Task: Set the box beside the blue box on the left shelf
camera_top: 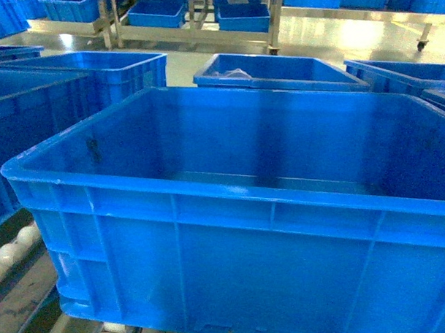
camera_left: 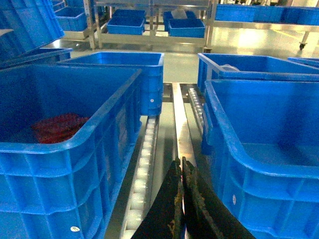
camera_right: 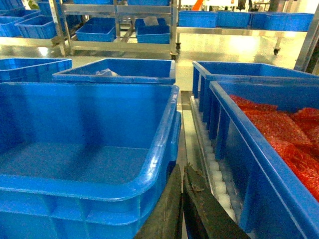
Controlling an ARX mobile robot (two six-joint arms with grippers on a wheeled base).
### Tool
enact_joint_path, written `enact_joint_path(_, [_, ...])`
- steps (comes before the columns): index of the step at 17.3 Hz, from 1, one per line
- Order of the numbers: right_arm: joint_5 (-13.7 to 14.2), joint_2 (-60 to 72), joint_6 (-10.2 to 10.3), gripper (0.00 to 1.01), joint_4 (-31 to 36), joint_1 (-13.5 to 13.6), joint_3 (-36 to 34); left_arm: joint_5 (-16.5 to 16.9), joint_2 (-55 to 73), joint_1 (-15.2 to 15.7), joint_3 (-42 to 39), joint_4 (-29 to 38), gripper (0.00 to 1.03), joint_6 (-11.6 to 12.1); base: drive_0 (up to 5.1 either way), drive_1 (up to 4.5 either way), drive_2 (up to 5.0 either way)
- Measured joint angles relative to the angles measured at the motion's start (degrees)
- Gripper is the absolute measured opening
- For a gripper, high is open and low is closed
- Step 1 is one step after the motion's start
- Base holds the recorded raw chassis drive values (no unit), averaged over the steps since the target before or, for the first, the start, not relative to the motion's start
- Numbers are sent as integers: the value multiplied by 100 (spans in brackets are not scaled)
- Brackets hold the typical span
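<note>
Pressing together with no gap between their dark, grimy tips, the fingers of the left gripper (camera_left: 180,199) hold nothing and hang over the grey rail between two crates. Those of the right gripper (camera_right: 182,204) are likewise closed on nothing, low in the gap beside the box (camera_right: 89,144). That box, bright blue with a thick rolled rim and smooth inside, sits on the left shelf (camera_top: 11,258), whose white rollers show at its lower left corner in the head view. It fills most of that view, its ribbed front wall facing the camera. Just to its left, with a roller lane between, stands another blue crate (camera_left: 55,144) holding something red, perhaps netting, though the view is too dim to be sure. To its right a further crate (camera_right: 269,144) is heaped with red material. More blue crates (camera_top: 277,72) stand behind, and racks (camera_top: 191,26) of them across the shiny floor. No writing or label can be read.
</note>
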Motion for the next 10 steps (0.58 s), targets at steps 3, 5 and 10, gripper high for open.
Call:
enact_joint_path(3, [0,-468,0,1,-409,0,-2,-2,-507,0,0,-409,3,0,0,0,0])
enact_joint_path(5, [-2,-643,0,1,-577,0,-2,-2,-695,0,0,-575,3,2,0,0,0])
enact_joint_path(10, [0,-1410,0,1,-1307,0,-4,-2,-1552,0,-2,-1386,3,0,0,0,0])
